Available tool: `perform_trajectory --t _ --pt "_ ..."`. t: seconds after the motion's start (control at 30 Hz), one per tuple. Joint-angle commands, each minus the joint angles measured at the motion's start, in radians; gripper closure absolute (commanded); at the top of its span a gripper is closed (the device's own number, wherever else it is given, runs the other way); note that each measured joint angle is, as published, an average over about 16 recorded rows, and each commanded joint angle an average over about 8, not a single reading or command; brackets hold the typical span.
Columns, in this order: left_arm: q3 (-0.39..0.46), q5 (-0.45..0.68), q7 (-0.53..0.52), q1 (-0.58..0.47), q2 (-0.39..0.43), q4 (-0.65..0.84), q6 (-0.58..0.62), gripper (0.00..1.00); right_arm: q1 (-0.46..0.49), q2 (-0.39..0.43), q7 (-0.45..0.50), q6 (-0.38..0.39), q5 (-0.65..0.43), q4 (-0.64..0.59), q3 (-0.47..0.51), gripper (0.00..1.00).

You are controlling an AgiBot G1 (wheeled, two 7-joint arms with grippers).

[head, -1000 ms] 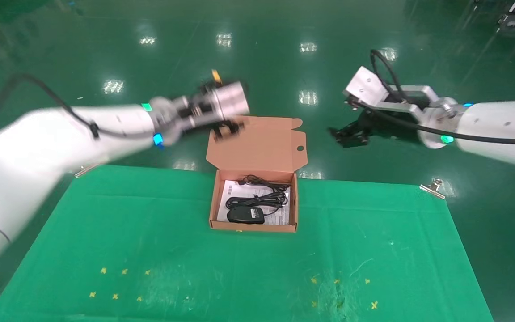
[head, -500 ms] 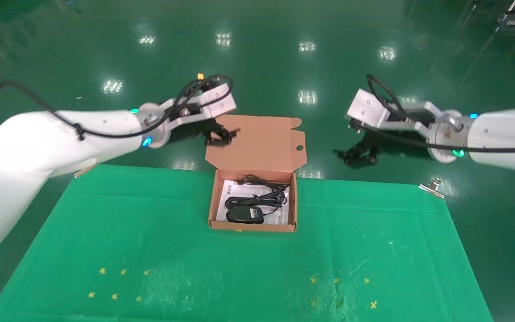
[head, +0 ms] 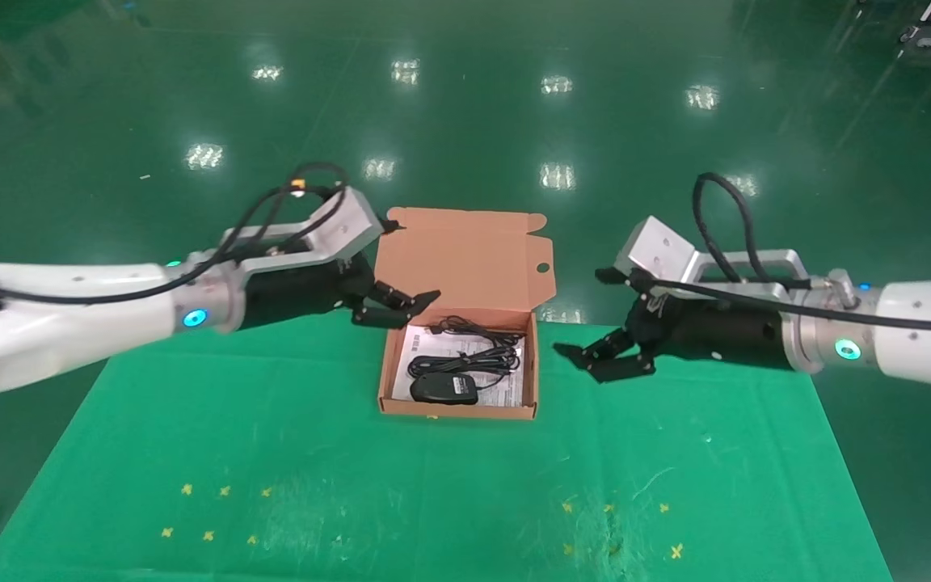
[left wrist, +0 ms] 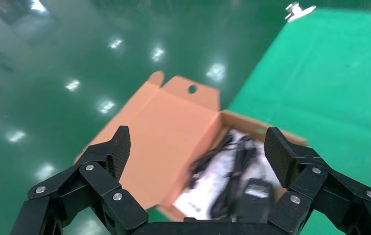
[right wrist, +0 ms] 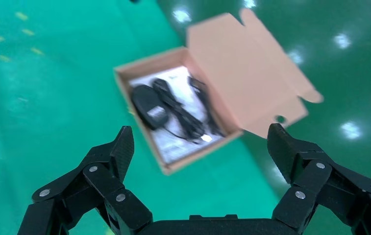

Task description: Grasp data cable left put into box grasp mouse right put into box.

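Observation:
The box (head: 457, 411) stands open at the middle of the green cloth's far edge, its lid (head: 465, 259) leaning back. Inside, on a white sheet, the black mouse (head: 444, 389) lies at the front. A bundle of thin black cable, the data cable (head: 465, 357), lies behind it. My left gripper (head: 398, 306) hovers open at the box's left rear corner, holding nothing. My right gripper (head: 604, 362) hovers open just right of the box, also holding nothing. The left wrist view shows the mouse (left wrist: 254, 196) and cable (left wrist: 237, 156) between the fingers. The right wrist view shows the mouse (right wrist: 149, 105) beside the cable (right wrist: 181, 112).
The green cloth (head: 271, 453) covers the table, held by a metal clip (head: 781, 338) at the far right corner. Small yellow marks (head: 215, 513) dot the cloth near the front. Beyond the far edge lies glossy green floor (head: 465, 97).
Both arms have come toward me from behind the box. The left gripper moved from the lid's top to the box's left rear corner; the right now hangs beside its right wall.

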Motion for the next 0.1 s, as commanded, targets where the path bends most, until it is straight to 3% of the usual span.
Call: perform_trajectory --t 0.03,0.1 --pt "-0.039 -0.057 -0.011 0.037 -0.042 -0.042 0.061 0.0 -0.043 0.016 -0.021 -0.053 0.056 0.016 0.057 0.0" --pt "-0.049 -0.073 -0.014 0.047 -0.054 -0.053 0.078 0.0 -0.056 0.021 -0.026 -0.067 0.072 0.021 0.073 0.0"
